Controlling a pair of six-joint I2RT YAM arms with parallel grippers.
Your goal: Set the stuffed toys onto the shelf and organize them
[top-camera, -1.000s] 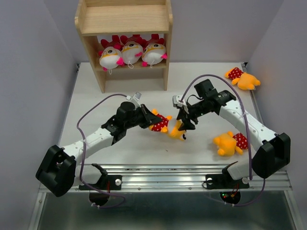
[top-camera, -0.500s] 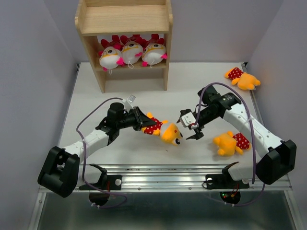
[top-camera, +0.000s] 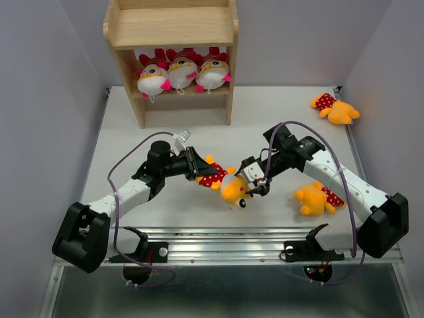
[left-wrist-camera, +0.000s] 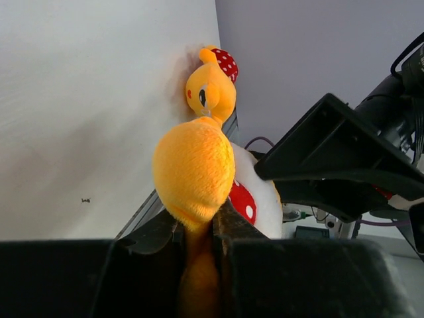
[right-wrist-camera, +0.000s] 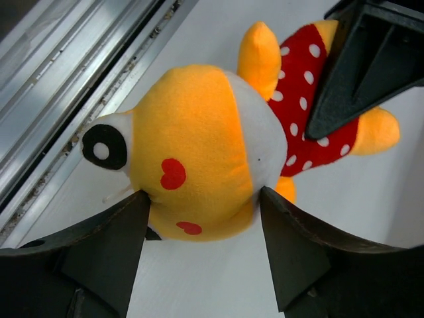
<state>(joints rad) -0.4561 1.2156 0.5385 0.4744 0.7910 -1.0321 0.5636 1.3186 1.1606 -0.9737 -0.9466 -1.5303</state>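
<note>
Left wrist cam: my left gripper (left-wrist-camera: 197,232) is pinched tight on a limb of the orange toy (left-wrist-camera: 194,169), which is near the table's (top-camera: 278,112) front edge, well apart from the shelf (top-camera: 171,26). My right gripper's (right-wrist-camera: 201,199) spread wide around its head.

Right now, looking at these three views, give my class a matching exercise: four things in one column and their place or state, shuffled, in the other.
Column A
1. white-faced toys
2. left gripper
3. right gripper
4. loose orange toys

Column B
a. open, jaws either side of the held toy's head
b. lying on the table, on the right arm's side
c. in a row on the shelf's lower tier
d. shut on the held toy's limb

Pairs: 1-c, 2-d, 3-a, 4-b.
</note>
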